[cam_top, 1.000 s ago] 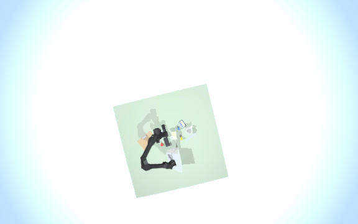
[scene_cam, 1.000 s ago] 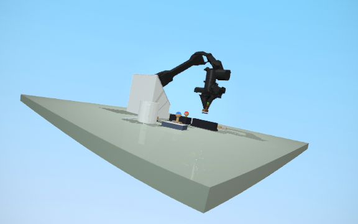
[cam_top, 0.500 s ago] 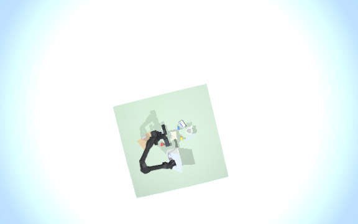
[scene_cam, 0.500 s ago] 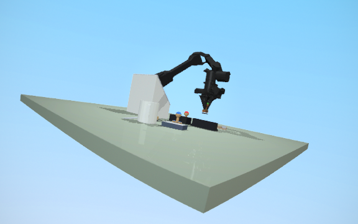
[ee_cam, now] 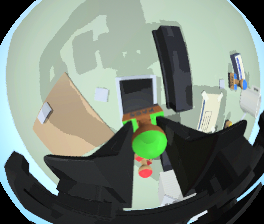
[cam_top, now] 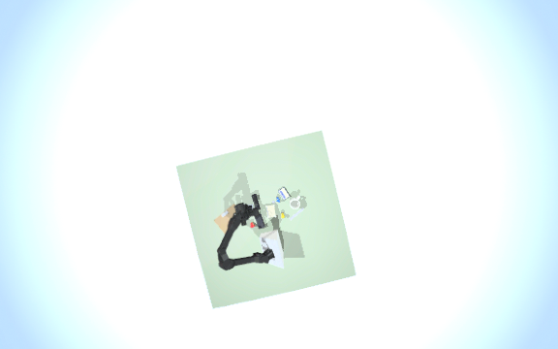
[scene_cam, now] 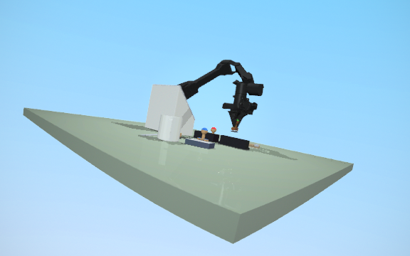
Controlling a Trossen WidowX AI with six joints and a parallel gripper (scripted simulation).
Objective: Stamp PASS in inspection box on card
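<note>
from my exterior feed, left to right: a white block (scene_cam: pixel 166 107) with a white cylinder (scene_cam: pixel 169 127) in front of it, then a blue-knobbed stamp (scene_cam: pixel 204 130) and a red-knobbed stamp (scene_cam: pixel 213 129) standing on the bench (scene_cam: pixel 226 185), then my gripper (scene_cam: pixel 235 123) clamped on the pass stamp (scene_cam: pixel 235 127). the stamp hangs upright, long axis vertical, face down, above the bench and touching nothing below. only the wrist view shows its green knob (ee_cam: pixel 148 143) between the fingers, with a dark pad (ee_cam: pixel 137 94) under it, a tan board (ee_cam: pixel 66 116) to the left and a black bar (ee_cam: pixel 173 66) to the right. the top view is too small to show the stamp.
</note>
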